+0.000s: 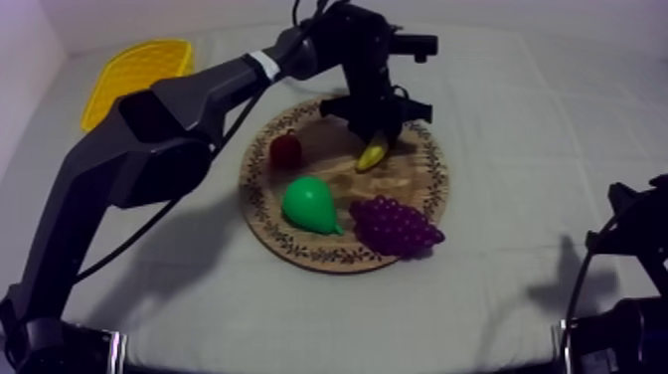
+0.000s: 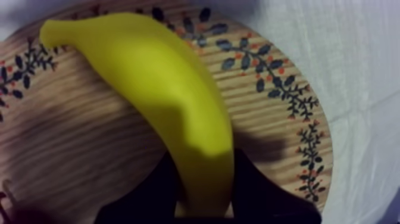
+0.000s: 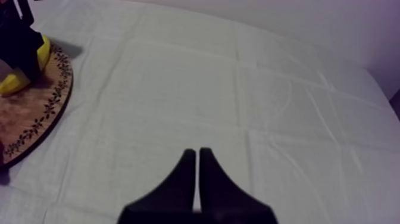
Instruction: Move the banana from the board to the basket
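Standing at the near edge of the table (image 1: 517, 149), I saw the right gripper (image 3: 197, 156) resting low at its side, its two black fingers pressed together on nothing; past it lay the wooden board (image 1: 260, 199), with the pear (image 1: 310, 204) and the grapes (image 1: 395, 225) on its near half and the small red fruit (image 1: 286, 149) further back. At the board's far side the left gripper (image 1: 374, 137) had its fingers (image 2: 256, 190) pinching the banana (image 1: 372, 155), one on each flank near one end, the rest of it stretching out above the wood toward the patterned rim; whether it had cleared the wood I could not tell. Beyond all that, well apart at the far left corner, sat the yellow basket (image 1: 134, 75), with nothing in it that I could see. By my reckoning the grasp was made and little else; the lift, the carry across to the basket and the release were all left to do.
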Robot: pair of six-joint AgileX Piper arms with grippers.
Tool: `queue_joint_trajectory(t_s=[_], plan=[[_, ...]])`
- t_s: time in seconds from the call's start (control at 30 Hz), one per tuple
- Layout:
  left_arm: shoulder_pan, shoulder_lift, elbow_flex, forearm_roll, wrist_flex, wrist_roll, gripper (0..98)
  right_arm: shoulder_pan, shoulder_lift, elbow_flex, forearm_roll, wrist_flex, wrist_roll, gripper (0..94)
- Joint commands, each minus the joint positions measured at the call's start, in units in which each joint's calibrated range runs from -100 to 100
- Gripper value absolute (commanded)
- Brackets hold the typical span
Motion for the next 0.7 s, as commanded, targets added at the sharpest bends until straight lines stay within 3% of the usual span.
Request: queue_joint_trajectory(t_s=[0.0,0.4,0.67], plan=[[0.14,-1.46,0.79,-1.11,-0.12,0.04,19.2,0.00,-0.02,-0.03,0.01,-0.02,0.00,0.3],[-3.61,-24.36,14.21,-11.09,-0.09,-2.26,20.6,0.00,-0.02,-0.03,0.01,-0.02,0.00,0.3],[-10.42,-42.86,29.23,-15.79,-0.09,-2.37,21.1,0.00,-0.02,-0.03,0.01,-0.02,0.00,0.3]])
